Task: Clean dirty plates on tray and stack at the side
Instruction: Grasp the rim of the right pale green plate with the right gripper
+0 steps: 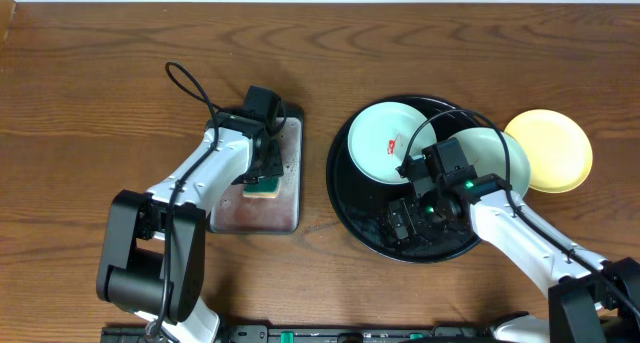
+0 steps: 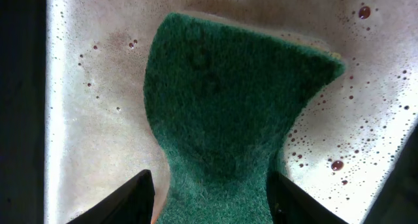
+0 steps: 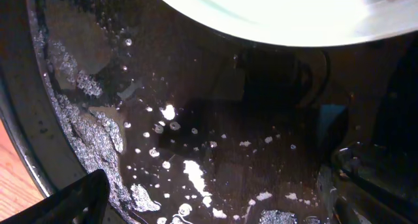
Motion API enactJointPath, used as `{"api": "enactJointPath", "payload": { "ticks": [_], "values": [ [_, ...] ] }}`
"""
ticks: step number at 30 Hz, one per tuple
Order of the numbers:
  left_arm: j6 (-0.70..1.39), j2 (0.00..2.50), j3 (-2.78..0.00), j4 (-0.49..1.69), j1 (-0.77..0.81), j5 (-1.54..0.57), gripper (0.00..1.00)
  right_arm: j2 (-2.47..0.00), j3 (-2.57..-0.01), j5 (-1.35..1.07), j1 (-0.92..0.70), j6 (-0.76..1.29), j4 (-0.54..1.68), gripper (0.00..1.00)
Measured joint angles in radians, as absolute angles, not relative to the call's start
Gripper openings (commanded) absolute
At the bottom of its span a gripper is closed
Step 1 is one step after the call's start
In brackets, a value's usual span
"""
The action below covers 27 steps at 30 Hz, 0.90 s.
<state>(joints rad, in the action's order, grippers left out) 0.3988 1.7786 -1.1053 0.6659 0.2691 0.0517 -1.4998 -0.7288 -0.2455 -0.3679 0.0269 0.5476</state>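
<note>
1. Table (image 1: pixel 100 63): brown wood-grain surface; carries all items below

2. Black tray (image 1: pixel 338 193): large, round, glossy, with a raised rim. It sits at 3 o'clock from the table centre. In the right wrist view its floor (image 3: pixel 196 119) is wet, with droplets and patches of foam

3. Metal tray (image 1: pixel 292 198): rectangular, silver-grey, at 9 o'clock from the black tray and apart from it. In the left wrist view it holds cloudy liquid (image 2: pixel 91 119) with small bubbles, some reddish

4. Plates:
- Smeared plate (image 1: pixel 375 148): pale mint-white, inside the black tray at 11 o'clock, with a red smear (image 1: pixel 395 143) near its middle
- Second plate (image 1: pixel 495 148): pale mint-white, inside the black tray at 2 o'clock, partly covered by the right arm
- Yellow plate (image 1: pixel 555 148): on the table outside the black tray, at 3 o'clock from the tray centre and just beside the rim. Contact with the rim cannot be determined

5. Sponge (image 2: pixel 228 100): green scouring pad, lying in the metal tray at 5 o'clock from its centre, wet at its edges

6. Left gripper (image 2: pixel 212 201): positioned over the metal tray. Both fingers press the near end of the sponge, which narrows between them

7. Right gripper (image 3: pixel 215 198): positioned low over the black tray floor at 6 o'clock. Fingers are spread wide, with only wet tray floor between them, and neither finger is touching a plate
</note>
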Motion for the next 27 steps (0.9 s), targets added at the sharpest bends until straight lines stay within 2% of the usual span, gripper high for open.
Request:
{"api": "enactJointPath", "payload": {
  "ticks": [22, 23, 25, 27],
  "values": [
    [0.399, 1.779, -1.105, 0.621, 0.269, 0.052, 0.57, -1.500, -0.729, -0.241, -0.371, 0.042, 0.545, 0.99],
    [0.399, 1.779, -1.105, 0.619, 0.269, 0.052, 0.67, -1.500, -0.729, -0.241, -0.371, 0.042, 0.545, 0.99],
    [0.397, 1.779, -1.105, 0.619, 0.269, 0.052, 0.80, -1.500, -0.729, -0.241, -0.371, 0.042, 0.545, 0.99],
    [0.397, 1.779, -1.105, 0.619, 0.269, 0.051, 0.81, -1.500, -0.729, -0.241, -0.371, 0.042, 0.545, 0.99]
  ]
}}
